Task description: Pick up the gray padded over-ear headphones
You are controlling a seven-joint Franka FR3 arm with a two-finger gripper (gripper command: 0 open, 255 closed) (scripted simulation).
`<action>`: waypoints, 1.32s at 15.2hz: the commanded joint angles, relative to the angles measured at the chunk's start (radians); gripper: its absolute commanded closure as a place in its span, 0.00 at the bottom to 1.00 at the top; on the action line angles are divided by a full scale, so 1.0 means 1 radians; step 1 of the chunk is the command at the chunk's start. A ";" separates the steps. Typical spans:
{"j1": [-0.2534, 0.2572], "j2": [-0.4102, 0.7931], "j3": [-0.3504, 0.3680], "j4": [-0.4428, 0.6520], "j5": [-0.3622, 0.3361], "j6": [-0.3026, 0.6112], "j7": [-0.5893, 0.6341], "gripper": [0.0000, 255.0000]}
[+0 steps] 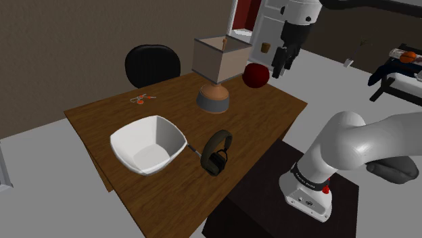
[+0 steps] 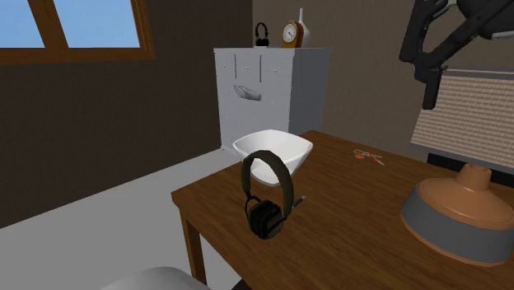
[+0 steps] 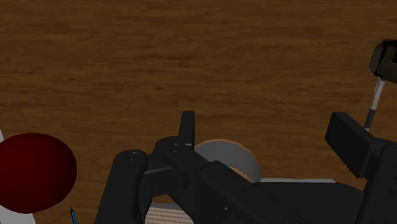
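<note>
One arm reached up from its stand in the shoulder view, its gripper (image 1: 283, 64) hanging near a dark red ball (image 1: 255, 75). The dark over-ear headphones (image 1: 218, 153) stood on the wooden table (image 1: 101, 122), just beside a white bowl (image 1: 147, 143). In the second exterior view the headphones (image 2: 268, 194) sat near the table's edge, well apart from the gripper (image 2: 422, 78). The wrist view showed the fingers (image 3: 187, 127) apart, clasping nothing.

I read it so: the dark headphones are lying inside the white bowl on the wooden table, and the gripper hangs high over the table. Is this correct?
Not quite. The headphones are not inside the white bowl; they stand on the wooden table beside it, as the shoulder view shows. The gripper does hang high over the table.
</note>
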 commanded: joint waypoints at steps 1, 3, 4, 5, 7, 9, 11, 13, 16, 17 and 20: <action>0.000 0.000 0.000 0.000 0.000 0.000 0.000 0.00; 0.049 0.035 0.002 -0.010 0.007 0.055 -0.072 0.00; 0.073 0.052 0.004 -0.014 0.010 0.081 -0.108 0.00; 0.097 0.069 0.006 -0.018 0.014 0.107 -0.145 0.00; 0.146 0.100 0.010 -0.027 0.023 0.156 -0.216 0.00; 0.193 0.129 0.016 -0.036 0.033 0.204 -0.289 0.00; 0.241 0.155 0.023 -0.045 0.044 0.249 -0.362 0.00; 0.289 0.178 0.031 -0.055 0.056 0.292 -0.434 0.00; 0.362 0.205 0.044 -0.073 0.075 0.353 -0.544 0.00; 0.386 0.213 0.048 -0.080 0.082 0.372 -0.581 0.00; 0.459 0.229 0.062 -0.104 0.103 0.426 -0.691 0.00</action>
